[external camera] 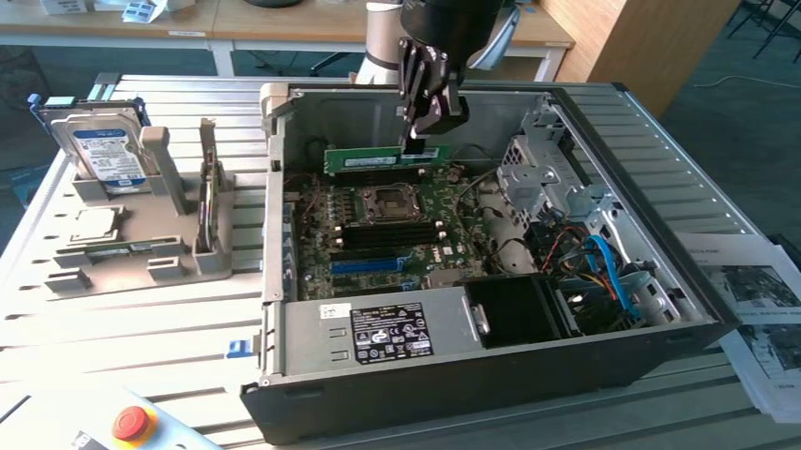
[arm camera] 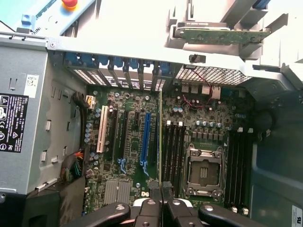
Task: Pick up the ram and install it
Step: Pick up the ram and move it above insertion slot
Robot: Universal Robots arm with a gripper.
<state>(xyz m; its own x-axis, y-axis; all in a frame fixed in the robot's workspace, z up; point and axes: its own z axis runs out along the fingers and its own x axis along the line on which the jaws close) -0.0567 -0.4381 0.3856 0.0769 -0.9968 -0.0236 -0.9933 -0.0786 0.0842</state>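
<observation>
The ram (external camera: 382, 157), a long green stick with black chips, hangs level over the motherboard (external camera: 375, 234) inside the open computer case (external camera: 501, 366). My gripper (external camera: 419, 142) is shut on its upper edge, near the end toward the exterior view's right. In the wrist view the ram (arm camera: 160, 137) appears edge-on as a thin line running out from my gripper (arm camera: 161, 189). It hovers beside the black memory slots (arm camera: 173, 151) next to the empty processor socket (arm camera: 204, 171). The ram is not seated in a slot.
A grey holder (external camera: 126, 262) on the exterior view's left carries a second green stick (external camera: 208, 183), a hard drive (external camera: 107, 150) and a square silver chip (external camera: 96, 225). A power supply (external camera: 375, 333), cables (external camera: 607, 272), papers (external camera: 763, 309) and a red stop button (external camera: 131, 422) lie around.
</observation>
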